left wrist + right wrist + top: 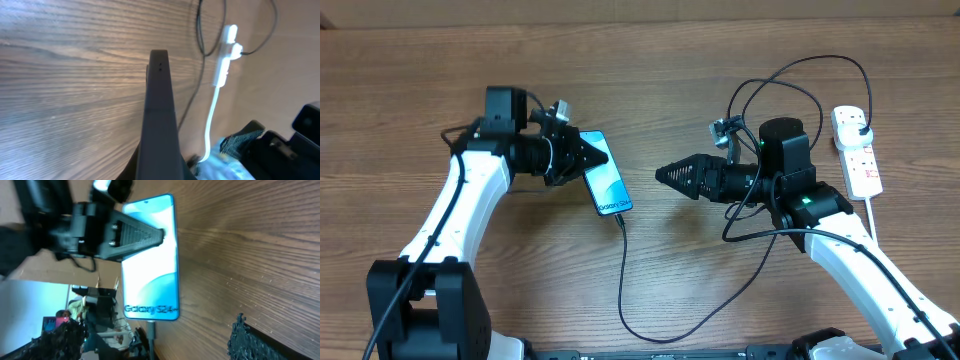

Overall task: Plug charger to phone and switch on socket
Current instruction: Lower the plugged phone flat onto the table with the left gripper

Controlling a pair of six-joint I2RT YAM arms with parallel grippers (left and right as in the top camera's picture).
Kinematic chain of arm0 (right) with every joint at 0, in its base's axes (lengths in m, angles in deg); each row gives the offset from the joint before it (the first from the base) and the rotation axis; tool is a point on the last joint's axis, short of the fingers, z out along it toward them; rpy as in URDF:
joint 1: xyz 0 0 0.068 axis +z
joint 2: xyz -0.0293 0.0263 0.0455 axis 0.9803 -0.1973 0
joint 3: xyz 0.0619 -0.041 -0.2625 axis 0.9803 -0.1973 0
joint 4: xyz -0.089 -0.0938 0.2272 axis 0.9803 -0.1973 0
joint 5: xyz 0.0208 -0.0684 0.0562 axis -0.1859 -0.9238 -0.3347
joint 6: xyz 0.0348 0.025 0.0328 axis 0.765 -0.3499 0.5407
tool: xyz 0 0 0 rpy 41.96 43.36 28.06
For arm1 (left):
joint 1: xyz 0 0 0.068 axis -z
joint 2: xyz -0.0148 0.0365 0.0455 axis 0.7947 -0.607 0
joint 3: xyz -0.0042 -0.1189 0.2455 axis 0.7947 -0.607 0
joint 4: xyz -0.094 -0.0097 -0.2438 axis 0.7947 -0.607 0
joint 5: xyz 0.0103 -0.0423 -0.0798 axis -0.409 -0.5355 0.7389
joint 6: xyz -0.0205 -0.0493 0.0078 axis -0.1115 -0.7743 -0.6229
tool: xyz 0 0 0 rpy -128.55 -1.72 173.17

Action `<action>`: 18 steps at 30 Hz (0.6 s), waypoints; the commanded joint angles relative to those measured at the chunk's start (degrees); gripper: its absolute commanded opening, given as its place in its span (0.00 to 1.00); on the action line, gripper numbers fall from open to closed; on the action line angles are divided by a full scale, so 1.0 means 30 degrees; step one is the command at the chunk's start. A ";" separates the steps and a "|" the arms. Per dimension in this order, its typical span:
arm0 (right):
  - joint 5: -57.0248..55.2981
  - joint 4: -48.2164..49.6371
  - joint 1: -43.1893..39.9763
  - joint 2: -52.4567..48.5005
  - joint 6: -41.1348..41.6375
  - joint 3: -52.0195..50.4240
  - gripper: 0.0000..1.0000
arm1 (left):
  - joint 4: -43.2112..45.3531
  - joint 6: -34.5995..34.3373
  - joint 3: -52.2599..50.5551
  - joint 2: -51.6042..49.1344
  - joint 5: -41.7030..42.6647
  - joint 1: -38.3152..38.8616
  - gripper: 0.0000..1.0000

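The phone has a light blue screen with "Galaxy S24" at its near end. My left gripper is shut on its far end, one finger lying across the screen. In the left wrist view the phone shows edge-on. The charger's black connector sits in the phone's near end. Its thin black cable loops along the front and up to the plug in the white socket strip. My right gripper is open and empty, a short way right of the phone.
The socket strip also shows in the left wrist view, with its thick white cord running toward the camera. Black cable loops lie behind my right arm. The wooden table carries the socket strip.
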 commanded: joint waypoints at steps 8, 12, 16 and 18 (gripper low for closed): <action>-0.0612 -0.0066 -0.0066 0.0015 -0.0313 0.0211 0.95 | -0.3818 0.4874 0.4699 0.0080 -0.4087 0.0605 0.04; -0.0612 -0.0474 -0.0044 0.0015 -0.0313 0.0211 0.95 | -0.3679 0.5880 0.4692 -0.0670 -0.4313 0.0583 0.04; -0.0831 -0.0889 -0.0044 0.0015 -0.0321 0.0211 0.95 | -0.3235 0.5989 0.4692 -0.2186 -0.4320 0.0576 0.04; -0.0969 -0.1020 -0.0044 0.0015 -0.0321 0.0211 0.95 | -0.2790 0.5982 0.4692 -0.3024 -0.4233 0.0576 0.04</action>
